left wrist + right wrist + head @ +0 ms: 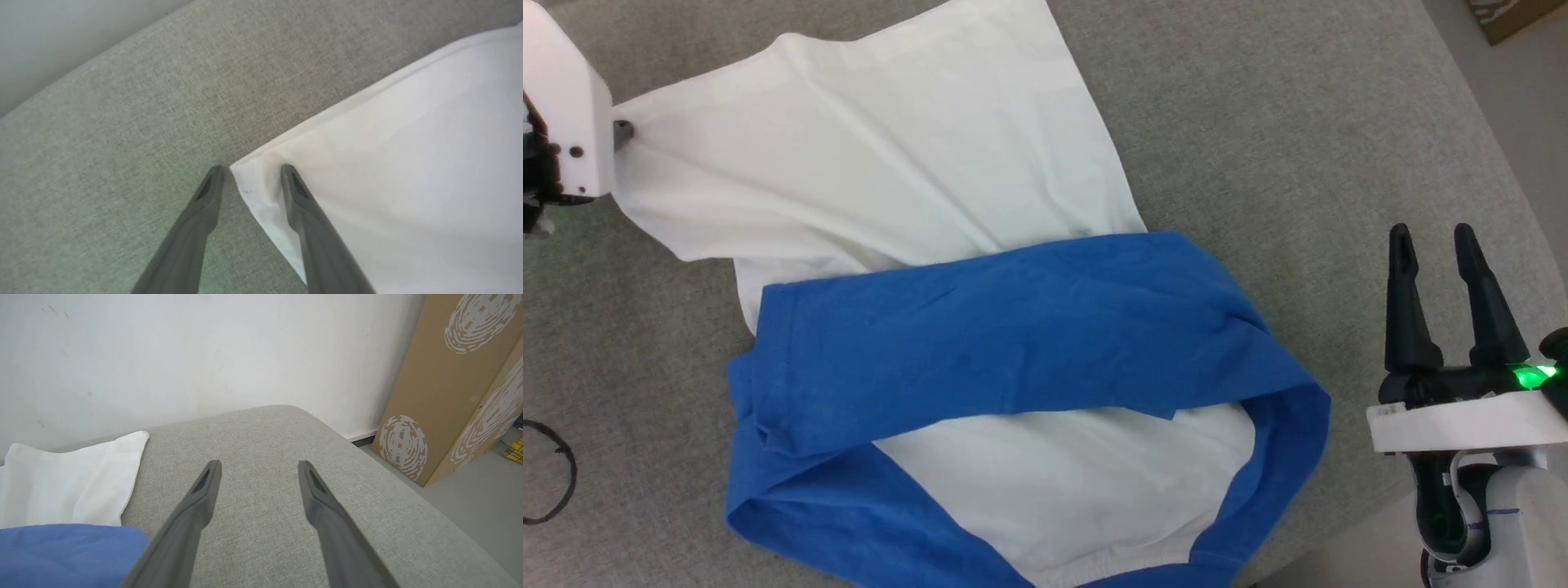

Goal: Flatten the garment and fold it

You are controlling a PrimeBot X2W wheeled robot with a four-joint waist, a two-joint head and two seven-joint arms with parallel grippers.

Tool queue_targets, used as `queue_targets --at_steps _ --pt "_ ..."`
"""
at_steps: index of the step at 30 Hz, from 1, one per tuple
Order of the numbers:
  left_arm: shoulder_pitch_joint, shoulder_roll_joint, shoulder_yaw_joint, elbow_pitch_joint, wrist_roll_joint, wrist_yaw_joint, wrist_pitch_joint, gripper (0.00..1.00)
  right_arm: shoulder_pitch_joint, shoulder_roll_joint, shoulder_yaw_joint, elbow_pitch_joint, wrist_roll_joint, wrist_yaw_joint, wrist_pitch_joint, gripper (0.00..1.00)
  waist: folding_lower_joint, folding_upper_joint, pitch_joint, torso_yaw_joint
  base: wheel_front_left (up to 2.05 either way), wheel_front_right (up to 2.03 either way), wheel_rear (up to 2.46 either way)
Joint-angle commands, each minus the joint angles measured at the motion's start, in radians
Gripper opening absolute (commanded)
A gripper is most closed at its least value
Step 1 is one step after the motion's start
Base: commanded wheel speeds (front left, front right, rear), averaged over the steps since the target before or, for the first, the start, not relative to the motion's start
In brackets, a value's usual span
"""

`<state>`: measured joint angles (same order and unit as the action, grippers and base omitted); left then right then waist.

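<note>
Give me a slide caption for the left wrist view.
Left gripper, fingers apart, straddles a white corner of the T-shirt on the grey cushion.

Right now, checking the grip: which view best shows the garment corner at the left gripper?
Left wrist view: the garment corner lies close up between the left gripper's parted fingers. Head view: partly behind the wrist. Right wrist view: another corner.
</note>
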<state>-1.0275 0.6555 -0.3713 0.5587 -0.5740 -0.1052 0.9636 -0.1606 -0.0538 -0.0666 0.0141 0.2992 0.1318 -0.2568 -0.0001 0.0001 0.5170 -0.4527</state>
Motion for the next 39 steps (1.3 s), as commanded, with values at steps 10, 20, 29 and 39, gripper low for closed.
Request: queue_targets --at_steps 10,20,29,39 --pt "0.044 -0.074 -0.037 -0.013 0.055 -0.011 -0.308 0.0 -0.048 -0.01 -0.013 0.018 -0.086 -0.001 0.057 1.0 0.0001 -0.0001 -0.07 0.105 0.0 0.0 0.0" --pt "0.033 -0.178 -0.141 -0.108 0.068 -0.023 -0.518 0.0 -0.294 -0.321 0.197 -0.001 0.078 -0.001 0.518 1.0 0.0001 -0.0001 -0.086 0.279 0.0 0.0 0.0" --pt "0.027 -0.255 -0.226 -0.263 0.069 -0.025 -0.641 0.0 -0.616 -0.542 0.396 0.166 0.221 -0.001 0.85 1.0 0.0001 -0.0001 -0.005 0.442 0.0 0.0 0.0" --pt "0.017 -0.338 -0.311 -0.37 0.077 -0.025 -0.687 0.0 -0.871 -0.614 0.563 0.421 0.218 -0.001 0.921 1.0 0.0001 -0.0001 0.086 0.578 0.0 0.0 0.0"
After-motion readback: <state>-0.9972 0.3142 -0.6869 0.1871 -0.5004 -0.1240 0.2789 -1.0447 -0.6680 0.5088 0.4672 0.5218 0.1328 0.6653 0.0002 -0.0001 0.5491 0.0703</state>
